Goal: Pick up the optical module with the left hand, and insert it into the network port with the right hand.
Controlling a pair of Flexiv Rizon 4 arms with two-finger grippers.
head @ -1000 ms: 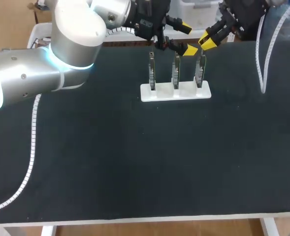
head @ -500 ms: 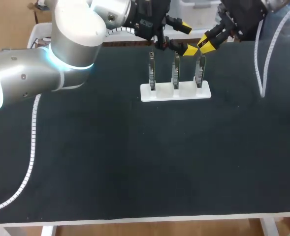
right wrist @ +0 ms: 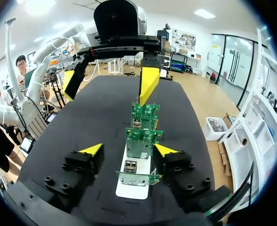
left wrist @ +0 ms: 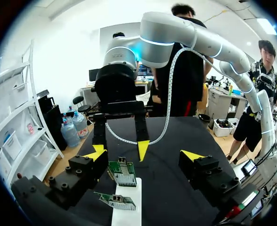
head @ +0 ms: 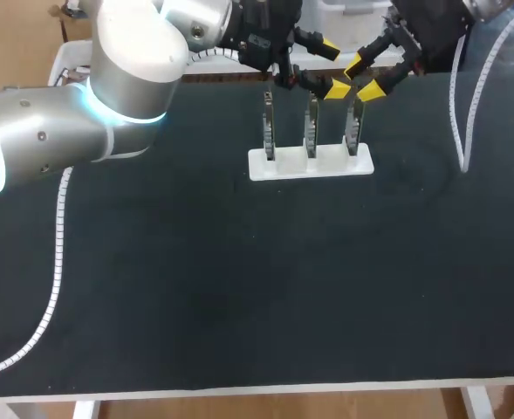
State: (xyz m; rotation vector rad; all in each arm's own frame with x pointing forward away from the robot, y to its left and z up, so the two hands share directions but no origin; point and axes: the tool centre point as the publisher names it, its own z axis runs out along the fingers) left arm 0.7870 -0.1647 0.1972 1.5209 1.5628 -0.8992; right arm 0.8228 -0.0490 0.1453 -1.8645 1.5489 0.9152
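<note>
Spread wider than a second ago, the right gripper (head: 364, 77) hangs just above the right-end board (head: 352, 131) in the stand (head: 311, 164). Beside it the left gripper (head: 332, 65), fingers also apart, hovers over the middle board (head: 310, 131); both arms reach in from the stand's far side.

Our left arm (head: 56, 140) is silver-grey with a glowing cyan ring (head: 88, 94), and a white ribbed cable (head: 58, 253) runs behind the left pincer (head: 332, 66). It and our right pincer (head: 365, 77) have black, screw-studded fingers (right wrist: 79, 176) with yellow tips (right wrist: 91, 149).
</note>
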